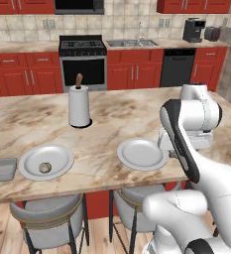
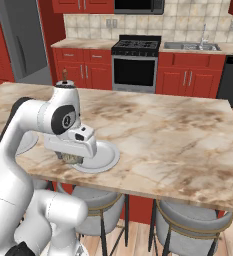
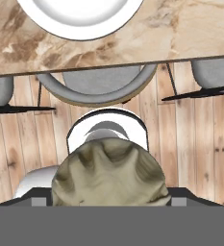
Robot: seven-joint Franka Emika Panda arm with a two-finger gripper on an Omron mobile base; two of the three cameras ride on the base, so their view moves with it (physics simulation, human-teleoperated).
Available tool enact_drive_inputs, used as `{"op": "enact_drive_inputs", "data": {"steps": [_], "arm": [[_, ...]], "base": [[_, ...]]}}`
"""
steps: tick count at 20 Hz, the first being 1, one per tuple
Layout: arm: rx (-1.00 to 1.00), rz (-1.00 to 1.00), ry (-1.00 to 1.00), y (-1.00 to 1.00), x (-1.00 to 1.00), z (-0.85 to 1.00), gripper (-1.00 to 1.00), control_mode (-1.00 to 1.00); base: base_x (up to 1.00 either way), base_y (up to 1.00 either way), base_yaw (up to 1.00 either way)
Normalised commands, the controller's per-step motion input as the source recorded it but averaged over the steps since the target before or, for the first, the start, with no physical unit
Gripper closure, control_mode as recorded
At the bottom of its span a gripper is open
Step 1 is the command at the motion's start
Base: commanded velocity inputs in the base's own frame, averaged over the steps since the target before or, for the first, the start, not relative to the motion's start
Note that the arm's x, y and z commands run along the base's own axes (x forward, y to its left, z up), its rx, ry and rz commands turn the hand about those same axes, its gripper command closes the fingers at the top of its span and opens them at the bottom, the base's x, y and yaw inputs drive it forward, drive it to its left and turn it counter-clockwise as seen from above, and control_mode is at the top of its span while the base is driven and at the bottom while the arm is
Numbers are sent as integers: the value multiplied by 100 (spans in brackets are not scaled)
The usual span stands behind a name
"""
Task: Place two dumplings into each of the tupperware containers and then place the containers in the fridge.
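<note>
A lumpy tan dumpling (image 3: 108,175) sits between my fingertips, and my gripper (image 3: 108,201) is shut on it. In the right base view the gripper (image 2: 73,159) hangs with that dumpling (image 2: 74,159) just above the island's front edge, beside an empty white plate (image 2: 100,155). Another dumpling (image 1: 45,167) lies on the left white plate (image 1: 46,161). One grey tupperware container (image 1: 0,169) rests at the counter's far left edge. The grey fridge (image 2: 23,40) stands at the back left of the kitchen.
A paper towel roll (image 1: 79,105) stands upright on the marble island (image 1: 117,119). An empty plate (image 1: 143,154) lies near the front edge by my arm. Grey stools (image 3: 101,89) stand under the counter's overhang. The stove, sink and red cabinets line the far wall.
</note>
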Motion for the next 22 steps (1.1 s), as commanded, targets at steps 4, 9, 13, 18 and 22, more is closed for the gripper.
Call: {"op": "enact_drive_inputs", "data": {"steps": [4,9,13,18,22], "arm": [[0,-4,0,23,-26,3,100,-100],[0,-1,0,5,-5,0,100,100],[0,0,0,0,0,0,100,100],[0,0,0,0,0,0,100,100],[0,0,0,0,0,0,100,100]], "base": [[0,0,0],[-28,8,-1],[-56,41,0],[-34,97,0],[0,100,0]]}}
